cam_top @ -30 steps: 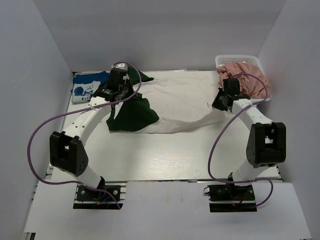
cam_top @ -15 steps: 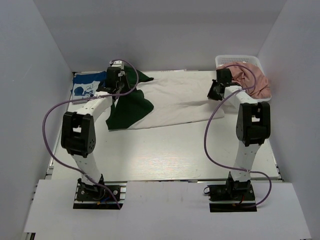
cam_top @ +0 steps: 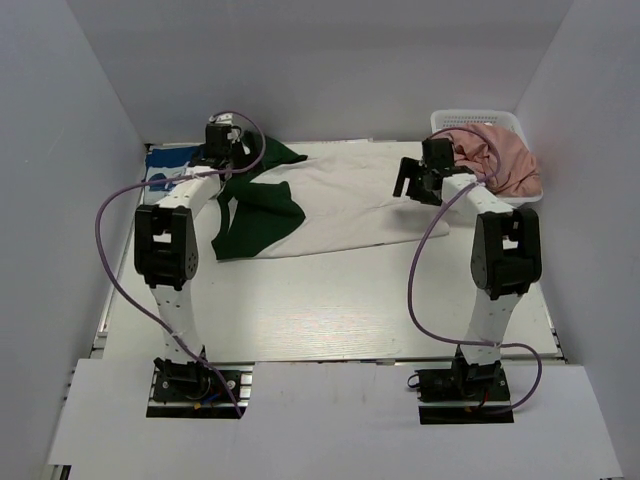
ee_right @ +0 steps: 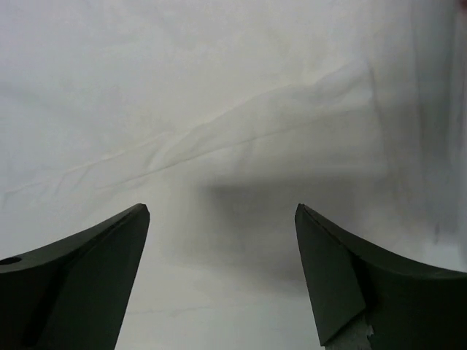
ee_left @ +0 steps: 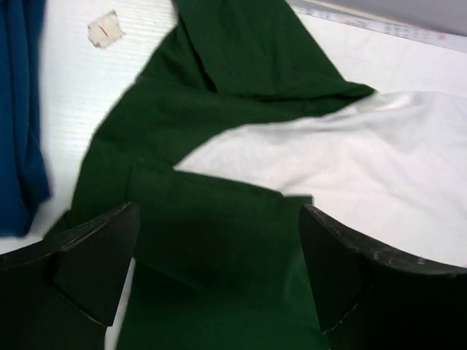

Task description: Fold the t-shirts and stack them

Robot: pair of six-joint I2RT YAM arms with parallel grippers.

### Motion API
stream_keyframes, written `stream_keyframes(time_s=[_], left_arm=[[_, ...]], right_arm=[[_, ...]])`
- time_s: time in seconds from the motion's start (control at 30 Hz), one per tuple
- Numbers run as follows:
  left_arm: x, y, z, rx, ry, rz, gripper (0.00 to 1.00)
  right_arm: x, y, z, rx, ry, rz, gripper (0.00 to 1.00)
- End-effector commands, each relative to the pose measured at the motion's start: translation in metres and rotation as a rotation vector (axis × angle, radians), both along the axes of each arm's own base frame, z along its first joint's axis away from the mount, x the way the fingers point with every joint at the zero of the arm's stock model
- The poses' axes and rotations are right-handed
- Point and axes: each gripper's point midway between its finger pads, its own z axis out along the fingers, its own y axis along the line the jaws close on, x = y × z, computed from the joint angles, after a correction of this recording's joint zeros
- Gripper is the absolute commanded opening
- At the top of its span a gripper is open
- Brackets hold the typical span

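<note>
On the tabletop point(cam_top: 330, 310), the white t-shirt with dark green sleeves point(cam_top: 350, 205) lies spread across the far half. Its long axis runs from 9 to 3 o'clock, with the collar end toward 9 and the hem toward 3. That axis is what your next fold likely turns on, since each arm hangs over one end of it. The white mesh basket point(cam_top: 470, 117) sits in the corner at about 1 o'clock, and a dusty pink t-shirt point(cam_top: 505, 165) is heaped inside it and spilling over its near rim. A blue t-shirt point(cam_top: 165, 175) with white print lies at about 10 o'clock, just beside the green collar. One green sleeve point(cam_top: 260, 215) is flopped toward 6 o'clock over the white body. Your left tool point(ee_left: 219, 211) hovers over the green shoulder with its jaws spread wide and nothing between them. Your right tool point(ee_right: 220, 208) hangs the same way over plain white cloth near the hem, jaws apart and empty. Neither tool has hold of the shirt, so you would need to take hold of it afresh.
</note>
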Motion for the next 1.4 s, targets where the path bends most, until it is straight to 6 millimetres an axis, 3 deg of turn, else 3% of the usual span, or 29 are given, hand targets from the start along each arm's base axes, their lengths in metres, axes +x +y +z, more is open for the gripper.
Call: stream_keyframes(time_s=[0.0,0.07,0.1,0.13,0.17,0.33,0.37,0.5,0.53,0.63,0.67,0.7,0.8,0.83,0.87,0.9,0.93,0.97,1.07,1.1,1.13,1.2,1.23,1.3,1.33,1.37], left_arm=[[-0.033,-0.019,0.049,-0.106,-0.029,-0.05,0.99],[-0.065,-0.024,0.018,-0.16,0.037,-0.063,0.99],[-0.072,-0.027,0.012,-0.184,0.049,-0.061,0.99],[-0.078,-0.029,0.005,-0.202,0.061,-0.064,0.99],[-0.089,-0.029,-0.013,-0.21,0.104,-0.061,0.99],[-0.119,-0.038,-0.057,-0.25,0.23,-0.071,0.99],[-0.128,-0.039,-0.071,-0.259,0.278,-0.064,0.99],[-0.155,-0.043,-0.098,-0.296,0.373,-0.074,0.99],[-0.168,-0.04,-0.111,-0.293,0.416,-0.046,0.99],[-0.209,-0.031,-0.139,-0.275,0.549,0.011,0.99],[-0.222,-0.032,-0.144,-0.278,0.582,0.035,0.99],[-0.238,-0.029,-0.148,-0.279,0.628,0.053,0.99],[-0.291,-0.028,-0.151,-0.305,0.707,0.084,0.99],[-0.319,-0.024,-0.158,-0.301,0.76,0.104,0.99],[-0.325,-0.02,-0.147,-0.304,0.736,0.131,0.99],[-0.337,-0.021,-0.143,-0.299,0.745,0.124,0.99],[-0.361,-0.017,-0.146,-0.296,0.79,0.143,0.99],[-0.369,-0.018,-0.141,-0.293,0.786,0.134,0.99],[-0.375,-0.023,-0.104,-0.338,0.682,0.081,0.99],[-0.375,-0.023,-0.093,-0.34,0.645,0.065,0.99],[-0.366,-0.023,-0.067,-0.352,0.534,0.049,0.99],[-0.361,-0.019,-0.042,-0.348,0.446,0.052,0.99],[-0.349,-0.014,-0.024,-0.334,0.367,0.069,0.99],[-0.331,-0.004,0.014,-0.319,0.209,0.101,0.99],[-0.323,0.006,0.026,-0.306,0.16,0.157,0.99],[-0.318,0.01,0.036,-0.308,0.132,0.173,0.99]], right_arm=[[-0.01,0.022,0.033,0.03,-0.082,0.075,0.89],[-0.023,0.027,0.02,0.042,-0.067,0.083,0.9],[-0.023,0.028,0.019,0.048,-0.07,0.077,0.9],[-0.032,0.026,0.004,0.053,-0.034,0.062,0.9],[-0.033,0.027,-0.001,0.056,-0.022,0.058,0.9],[-0.036,0.033,-0.028,0.08,0.023,0.058,0.9],[-0.04,0.032,-0.037,0.075,0.042,0.046,0.9],[-0.057,0.031,-0.053,0.077,0.088,0.036,0.9],[-0.073,0.028,-0.06,0.078,0.113,0.028,0.9],[-0.09,0.033,-0.061,0.133,0.12,0.041,0.9],[-0.118,0.029,-0.069,0.137,0.153,0.044,0.9],[-0.127,0.03,-0.07,0.144,0.161,0.04,0.9],[-0.185,0.019,-0.083,0.153,0.216,-0.014,0.9],[-0.195,0.018,-0.085,0.152,0.224,-0.021,0.9],[-0.207,0.015,-0.086,0.152,0.244,-0.043,0.9],[-0.232,0.011,-0.085,0.15,0.238,-0.044,0.9],[-0.239,0.009,-0.085,0.152,0.241,-0.066,0.9],[-0.256,0.009,-0.086,0.139,0.277,-0.058,0.9],[-0.275,0.023,-0.049,0.183,0.208,0.036,0.9],[-0.272,0.032,-0.028,0.203,0.145,0.076,0.9],[-0.274,0.035,-0.02,0.205,0.13,0.091,0.9],[-0.267,0.054,0.014,0.237,0.029,0.178,0.9],[-0.256,0.066,0.038,0.265,-0.031,0.211,0.9],[-0.251,0.097,0.059,0.301,-0.099,0.322,0.9],[-0.245,0.119,0.064,0.3,-0.089,0.381,0.9],[-0.24,0.129,0.066,0.287,-0.105,0.41,0.9]])
